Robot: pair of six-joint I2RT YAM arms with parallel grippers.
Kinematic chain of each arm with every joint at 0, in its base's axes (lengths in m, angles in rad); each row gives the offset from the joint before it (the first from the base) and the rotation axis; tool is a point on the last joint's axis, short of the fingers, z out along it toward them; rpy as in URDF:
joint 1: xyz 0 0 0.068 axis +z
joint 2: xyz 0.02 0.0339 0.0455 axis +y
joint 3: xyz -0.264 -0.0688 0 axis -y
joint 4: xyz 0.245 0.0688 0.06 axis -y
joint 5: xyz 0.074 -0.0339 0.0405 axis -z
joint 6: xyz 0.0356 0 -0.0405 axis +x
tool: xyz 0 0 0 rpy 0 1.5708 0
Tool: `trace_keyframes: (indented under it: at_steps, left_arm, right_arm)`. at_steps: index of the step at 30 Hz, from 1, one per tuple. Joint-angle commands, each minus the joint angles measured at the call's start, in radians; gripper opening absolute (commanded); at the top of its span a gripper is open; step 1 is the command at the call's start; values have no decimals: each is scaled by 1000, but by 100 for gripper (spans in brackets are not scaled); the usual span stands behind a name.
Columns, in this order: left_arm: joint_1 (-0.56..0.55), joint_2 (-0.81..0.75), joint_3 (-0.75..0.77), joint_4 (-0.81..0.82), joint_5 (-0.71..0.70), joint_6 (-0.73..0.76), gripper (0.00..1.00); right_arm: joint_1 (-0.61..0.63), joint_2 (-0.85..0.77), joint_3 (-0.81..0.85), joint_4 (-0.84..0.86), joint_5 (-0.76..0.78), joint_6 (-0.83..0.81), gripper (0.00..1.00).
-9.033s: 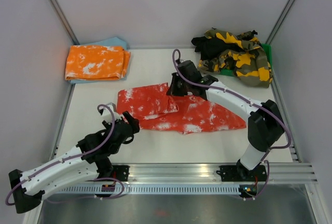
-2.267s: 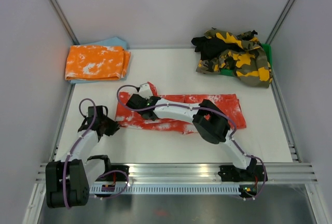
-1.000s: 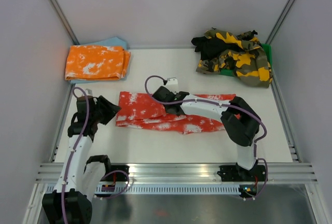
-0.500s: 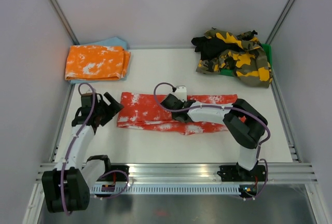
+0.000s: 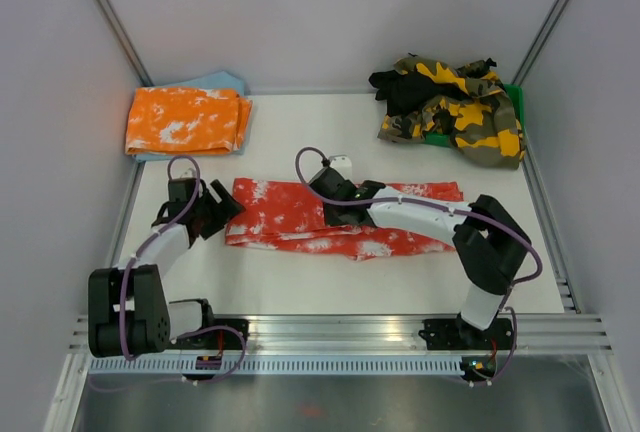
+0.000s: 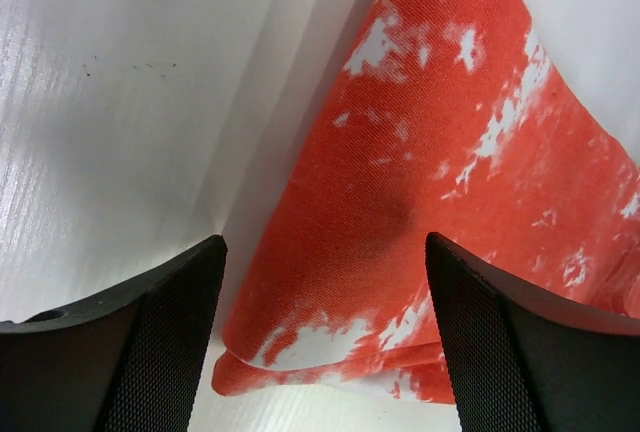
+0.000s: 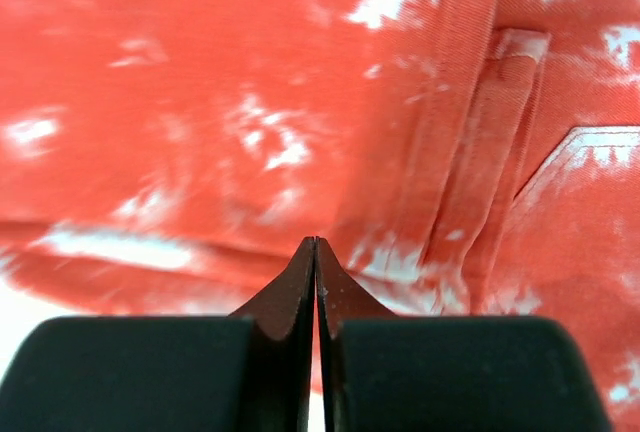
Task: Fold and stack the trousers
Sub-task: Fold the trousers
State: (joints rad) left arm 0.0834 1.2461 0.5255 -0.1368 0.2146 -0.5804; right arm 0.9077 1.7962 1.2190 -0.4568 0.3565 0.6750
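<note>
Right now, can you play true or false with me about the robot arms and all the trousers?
1. The left gripper is open at the left end of the red tie-dye trousers. True.
2. The right gripper is open wide. False: its jaws are shut, over the red tie-dye trousers.
3. The orange-and-white trousers lie folded in the far left corner. True.
4. The camouflage trousers are neatly folded. False: they sit in a crumpled heap in the far right corner.
5. The red tie-dye trousers hang in the air. False: they lie flat on the table.
</note>
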Motion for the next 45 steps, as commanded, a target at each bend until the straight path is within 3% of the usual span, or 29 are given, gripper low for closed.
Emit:
trace_keyframes:
  at_steps: [1, 4, 9, 13, 16, 19, 20, 28, 29, 37, 45]
  left_arm:
    - [-1, 4, -16, 117, 20, 47, 86]
    - [-1, 13, -19, 132, 12, 62, 86]
    - [1, 61, -18, 175, 38, 70, 85]
    - [1, 108, -24, 200, 54, 59, 82]
    - [1, 136, -39, 241, 69, 41, 81]
    - [1, 153, -24, 227, 86, 50, 74]
    - [-1, 156, -21, 226, 91, 51, 71]
    - [1, 141, -2, 186, 115, 50, 5]
    - [1, 128, 13, 171, 114, 48, 2]
    - [1, -132, 214, -43, -26, 174, 2]
    - [-1, -218, 419, -118, 34, 229, 2]
  right_arm:
    - [-13, -106, 39, -20, -121, -22, 5]
    - [-44, -156, 79, -40, -177, -40, 13]
    - [-104, -227, 191, -138, -113, -91, 24]
    - [-151, -311, 156, -132, -73, -72, 32]
    - [-174, -345, 120, -152, -68, -60, 33]
    - [-179, -376, 70, -164, -62, -37, 33]
    - [-184, -382, 45, -166, -60, -23, 33]
    - [-243, -452, -67, -191, -50, -2, 34]
    - [-244, -454, -108, -178, -57, 0, 33]
    - [-239, -439, -317, 96, -218, 46, 20]
    - [-169, -246, -239, 271, -275, 34, 16]
